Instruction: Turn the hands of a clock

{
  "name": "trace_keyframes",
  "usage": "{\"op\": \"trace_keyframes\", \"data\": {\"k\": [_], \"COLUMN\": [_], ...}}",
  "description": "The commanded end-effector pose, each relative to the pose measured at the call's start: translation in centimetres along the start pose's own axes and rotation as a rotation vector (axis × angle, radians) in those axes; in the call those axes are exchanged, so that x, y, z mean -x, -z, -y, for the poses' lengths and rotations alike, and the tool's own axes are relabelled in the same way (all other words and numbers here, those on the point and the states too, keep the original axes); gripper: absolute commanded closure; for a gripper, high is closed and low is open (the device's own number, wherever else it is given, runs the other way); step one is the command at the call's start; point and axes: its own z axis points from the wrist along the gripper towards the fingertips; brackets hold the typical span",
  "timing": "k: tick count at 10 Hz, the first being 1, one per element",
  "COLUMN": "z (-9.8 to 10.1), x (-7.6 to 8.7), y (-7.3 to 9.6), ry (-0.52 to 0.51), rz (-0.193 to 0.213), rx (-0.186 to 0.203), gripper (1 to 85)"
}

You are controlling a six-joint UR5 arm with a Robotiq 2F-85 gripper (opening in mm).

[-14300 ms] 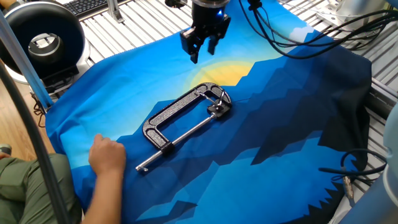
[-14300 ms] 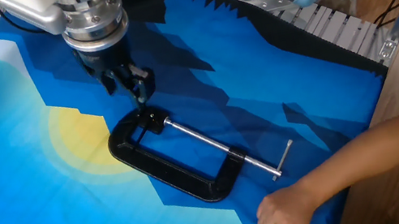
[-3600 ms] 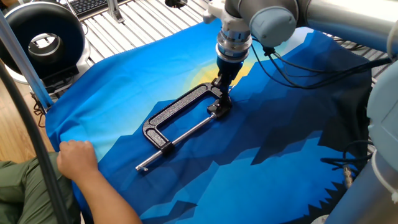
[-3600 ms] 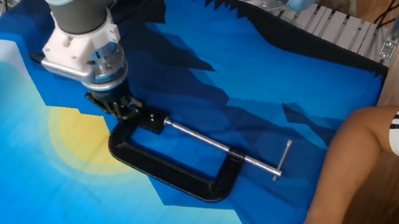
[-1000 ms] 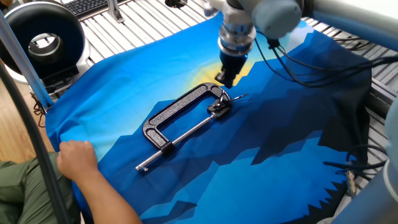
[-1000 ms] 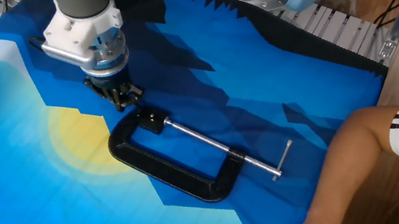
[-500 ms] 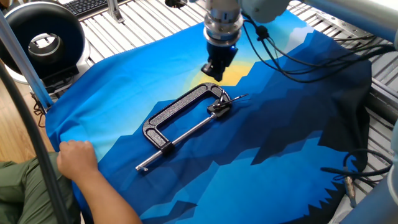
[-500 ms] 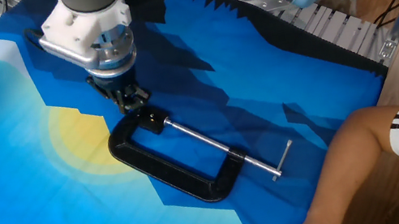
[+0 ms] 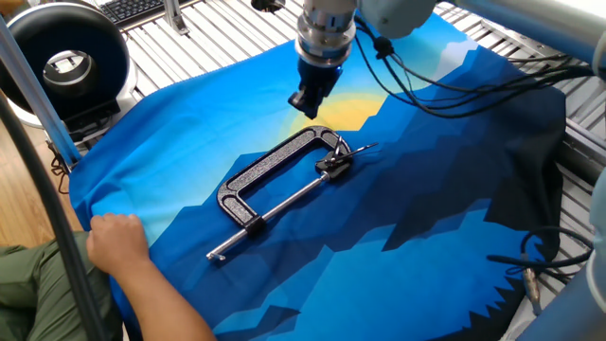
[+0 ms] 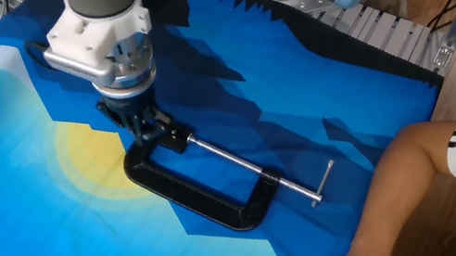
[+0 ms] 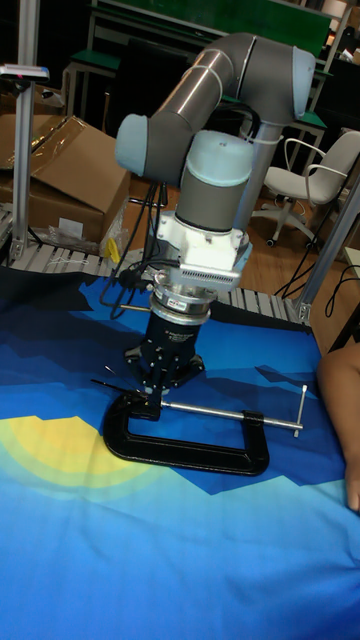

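Note:
A black C-clamp (image 9: 279, 170) (image 10: 207, 193) (image 11: 185, 445) lies on the blue cloth. In its jaw sits the small clock (image 9: 333, 161), and a thin dark hand (image 9: 365, 147) (image 11: 108, 383) sticks out sideways from it. My gripper (image 9: 306, 100) hangs above the cloth, up and to the left of the clamp's jaw end in one fixed view, with its fingers close together and nothing between them. In the other fixed view the gripper (image 10: 147, 127) stands just over the jaw and hides the clock. The tall fixed view has the gripper (image 11: 158, 378) low over the clamp's left end.
A person's hand (image 9: 117, 239) rests on the cloth's near left edge, and their arm (image 10: 415, 172) shows by the clamp's handle bar (image 10: 324, 179). A round black device (image 9: 62, 57) stands at the far left. Cables (image 9: 473, 80) trail from the arm across the cloth.
My gripper has lifted off the clamp's jaw end and drifted left and back in one fixed view. The clock's thin hand now shows sticking out. The clamp has not moved.

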Motion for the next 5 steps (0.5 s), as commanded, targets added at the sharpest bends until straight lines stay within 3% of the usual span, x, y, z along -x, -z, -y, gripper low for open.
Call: {"op": "trace_keyframes", "data": {"k": [1, 2, 3, 5], "z": [-1.0, -2.4, -3.7, -3.3], "x": [-1.8, -2.6, -2.8, -1.5], "y": [5.9, 8.0, 9.1, 8.4], "ry": [-0.044, -0.073, -0.104, -0.139], "rz": [-0.074, -0.086, -0.086, -0.055], "rx": [-0.029, -0.021, -0.002, -0.019], "gripper": [84.3, 84.3, 84.3, 84.3]}}
